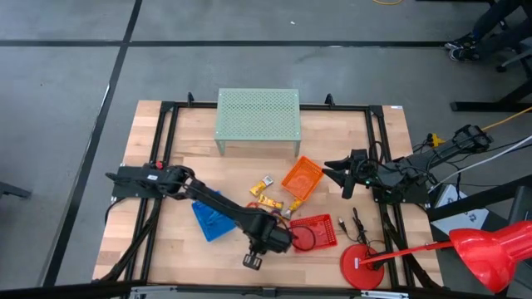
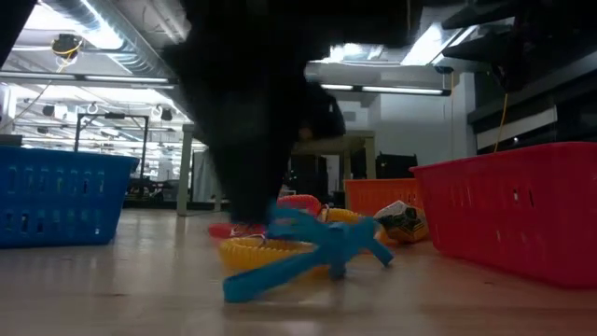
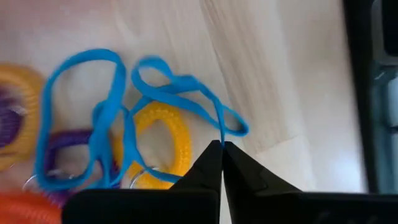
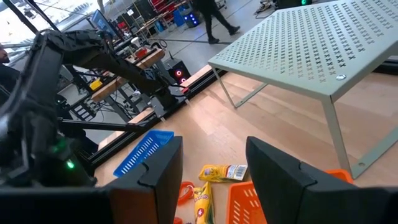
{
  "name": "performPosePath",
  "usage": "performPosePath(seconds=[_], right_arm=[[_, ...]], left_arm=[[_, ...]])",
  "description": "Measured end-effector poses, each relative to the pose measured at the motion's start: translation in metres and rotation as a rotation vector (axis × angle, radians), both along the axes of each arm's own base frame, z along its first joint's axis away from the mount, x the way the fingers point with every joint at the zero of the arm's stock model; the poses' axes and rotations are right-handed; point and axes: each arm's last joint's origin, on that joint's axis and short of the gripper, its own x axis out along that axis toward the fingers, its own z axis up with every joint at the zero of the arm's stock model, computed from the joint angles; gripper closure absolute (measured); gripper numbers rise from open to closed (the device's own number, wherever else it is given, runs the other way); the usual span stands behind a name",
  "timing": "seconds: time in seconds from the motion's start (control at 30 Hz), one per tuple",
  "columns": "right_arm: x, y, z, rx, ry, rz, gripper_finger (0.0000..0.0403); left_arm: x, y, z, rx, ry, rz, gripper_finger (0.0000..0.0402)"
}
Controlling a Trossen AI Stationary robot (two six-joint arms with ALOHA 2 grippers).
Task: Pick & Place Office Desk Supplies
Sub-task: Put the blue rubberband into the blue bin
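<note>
My left gripper is low over the table's near middle, just left of the red basket, and is shut on a thin blue loop. The loop lies tangled over a yellow coil ring, beside purple and orange loops. In the low view the blue loop rests on the yellow ring. Small yellow-and-white pieces lie on the wood between the baskets. My right gripper is open and hangs over the table's right side, touching nothing. My left gripper pinches a single strand of the blue loop at one of its outer bends, between the two fingertips. The fingers come from above, pointing down. The rest of the loop trails slack over the yellow ring and the table.
A blue basket lies left of my left gripper and an orange basket sits tilted near the table's middle. The pale green perforated stand is at the far edge. A red round-based object sits at the near right corner.
</note>
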Motion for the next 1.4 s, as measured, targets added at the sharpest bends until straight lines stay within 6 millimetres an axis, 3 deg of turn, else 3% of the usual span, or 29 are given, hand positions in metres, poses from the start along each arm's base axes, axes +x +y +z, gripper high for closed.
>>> performPosePath(seconds=[0.2,0.4,0.67,0.83,0.97,1.13,1.4], right_arm=[[0.000,0.000,0.000,0.001,-0.003,0.000,0.0224],[0.000,0.000,0.000,0.001,-0.002,0.000,0.0224],[0.000,0.000,0.000,0.002,0.000,0.008,0.0224],[0.000,0.000,0.000,-0.002,0.002,0.007,0.0224],[0.000,0.000,0.000,-0.005,0.001,-0.004,0.0224],[0.000,-0.001,0.000,-0.006,-0.001,-0.018,0.0224],[0.000,0.000,0.000,-0.003,-0.002,-0.019,0.0225]], left_arm=[[0.006,0.017,0.049,-0.094,-0.159,0.170,0.0398],[0.007,0.045,0.086,-0.061,-0.291,0.336,0.0399],[-0.002,0.058,0.101,-0.037,-0.270,0.474,0.0399],[-0.014,0.050,0.103,-0.020,-0.209,0.540,0.0400],[-0.022,0.043,0.105,-0.068,-0.274,0.614,0.0400],[-0.053,0.047,0.098,-0.138,-0.379,0.781,0.0400],[-0.157,0.067,0.069,-0.370,-0.574,1.117,0.0400]])
